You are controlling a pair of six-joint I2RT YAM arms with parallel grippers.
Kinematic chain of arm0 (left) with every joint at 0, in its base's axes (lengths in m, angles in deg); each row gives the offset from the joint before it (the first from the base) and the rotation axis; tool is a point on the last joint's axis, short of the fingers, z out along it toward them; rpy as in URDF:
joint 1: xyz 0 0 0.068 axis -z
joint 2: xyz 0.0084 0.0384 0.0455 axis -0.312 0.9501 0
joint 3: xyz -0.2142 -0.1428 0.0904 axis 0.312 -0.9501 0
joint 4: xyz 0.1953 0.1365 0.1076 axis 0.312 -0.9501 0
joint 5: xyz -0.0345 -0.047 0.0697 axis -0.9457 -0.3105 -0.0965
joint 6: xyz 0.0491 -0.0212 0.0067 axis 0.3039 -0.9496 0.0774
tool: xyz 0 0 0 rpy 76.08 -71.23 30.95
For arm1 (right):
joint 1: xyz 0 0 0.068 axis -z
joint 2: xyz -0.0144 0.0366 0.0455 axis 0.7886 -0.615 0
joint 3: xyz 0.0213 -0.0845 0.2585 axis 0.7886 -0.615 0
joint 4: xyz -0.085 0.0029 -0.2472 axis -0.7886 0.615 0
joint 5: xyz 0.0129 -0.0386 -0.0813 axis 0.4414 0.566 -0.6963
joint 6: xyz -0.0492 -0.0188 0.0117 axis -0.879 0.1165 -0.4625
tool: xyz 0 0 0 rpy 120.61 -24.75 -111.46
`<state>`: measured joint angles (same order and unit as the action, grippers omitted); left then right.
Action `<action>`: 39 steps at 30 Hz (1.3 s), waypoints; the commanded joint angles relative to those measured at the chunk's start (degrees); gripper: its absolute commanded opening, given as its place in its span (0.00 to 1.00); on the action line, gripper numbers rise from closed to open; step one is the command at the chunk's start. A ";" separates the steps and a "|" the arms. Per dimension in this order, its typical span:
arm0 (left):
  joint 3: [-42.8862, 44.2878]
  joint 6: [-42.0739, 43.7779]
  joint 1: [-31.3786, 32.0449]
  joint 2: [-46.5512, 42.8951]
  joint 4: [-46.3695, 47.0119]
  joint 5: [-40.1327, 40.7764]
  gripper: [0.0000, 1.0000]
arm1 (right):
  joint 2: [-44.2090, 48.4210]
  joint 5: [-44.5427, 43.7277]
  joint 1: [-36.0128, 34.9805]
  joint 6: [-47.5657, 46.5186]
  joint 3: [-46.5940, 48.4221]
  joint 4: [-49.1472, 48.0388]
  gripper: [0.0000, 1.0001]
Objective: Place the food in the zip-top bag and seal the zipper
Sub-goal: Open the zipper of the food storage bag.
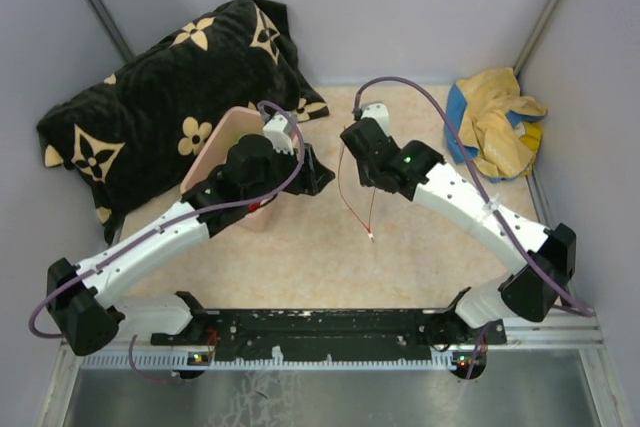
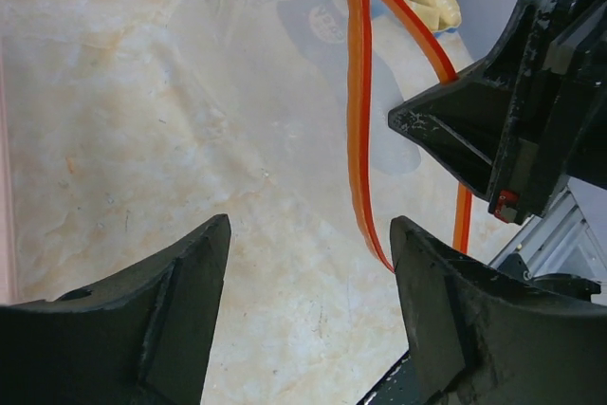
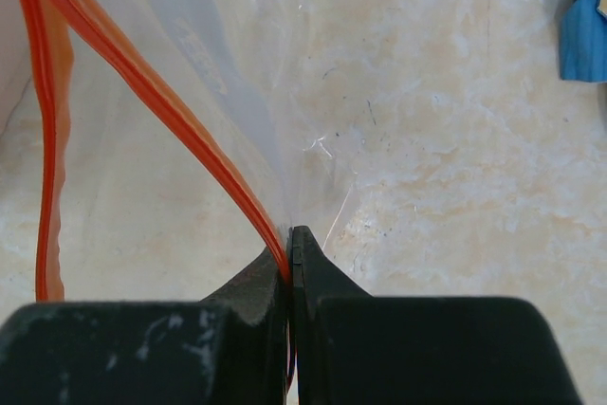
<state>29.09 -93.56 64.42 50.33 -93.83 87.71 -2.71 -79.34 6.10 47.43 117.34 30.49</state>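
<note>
On the marbled surface point(image 1: 300, 267), near the pink tub point(image 1: 222, 145), the clear zip-top bag point(image 3: 218, 82) is held up by the right claw point(image 3: 290, 246), which is clenched on its orange zipper point(image 3: 142, 73). The left claw point(image 2: 308, 230) is released, its fingers spread just beside the bag's gaping mouth.

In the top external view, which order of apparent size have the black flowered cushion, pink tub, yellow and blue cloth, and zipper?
1. black flowered cushion.
2. yellow and blue cloth and pink tub look alike; the left arm hides part of the tub, so unranked.
3. zipper, a thin strip.
</note>
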 commanded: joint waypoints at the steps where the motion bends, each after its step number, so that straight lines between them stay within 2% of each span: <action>1: -0.27 -0.33 -1.35 -2.74 2.78 -4.34 0.78 | -1.95 -2.68 0.21 0.72 5.37 2.23 0.00; 5: 0.10 -1.78 -1.50 -1.49 3.82 -7.64 0.83 | -3.71 -3.38 -0.27 1.51 7.28 3.68 0.00; 10: -1.72 -5.99 -1.42 2.48 7.82 -11.39 0.83 | -5.01 -1.52 -0.65 2.50 8.41 3.44 0.00; 13: -1.14 -6.37 -1.41 6.11 8.24 -11.75 0.79 | -5.85 -0.59 -0.86 2.66 9.27 4.07 0.00; 18: -0.50 -5.95 -1.43 10.04 8.86 -8.91 0.64 | -5.62 0.52 -1.07 3.23 9.18 4.68 0.00; 20: 0.07 -5.48 -1.41 11.02 9.04 -8.50 0.50 | -5.35 1.11 -1.11 3.55 8.90 4.77 0.00; 23: 0.07 -5.69 -1.41 11.28 9.27 -6.99 0.13 | -5.12 1.39 -1.14 4.23 8.53 5.16 0.00; 24: 0.00 -6.11 -1.46 10.98 9.27 -6.42 0.04 | -5.19 1.40 -1.15 4.59 8.56 5.58 0.04; 25: -0.16 -6.57 -1.44 10.53 9.30 -5.83 0.00 | -5.27 1.66 -1.17 4.88 8.69 6.03 0.08; 28: -1.06 -8.28 -1.46 9.04 9.65 -4.21 0.00 | -5.60 2.64 -1.23 6.29 8.83 7.26 0.21; 32: -2.65 -11.55 -1.48 7.36 10.04 -3.07 0.00 | -6.23 3.57 -2.02 8.94 9.02 8.54 0.32; 39: -3.87 -14.12 -1.43 6.43 11.10 -3.10 0.00 | -6.37 5.05 -4.54 13.41 5.66 6.44 0.36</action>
<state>25.81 -105.47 63.04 58.18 -84.89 83.76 -8.90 -75.10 3.32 57.18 123.53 38.49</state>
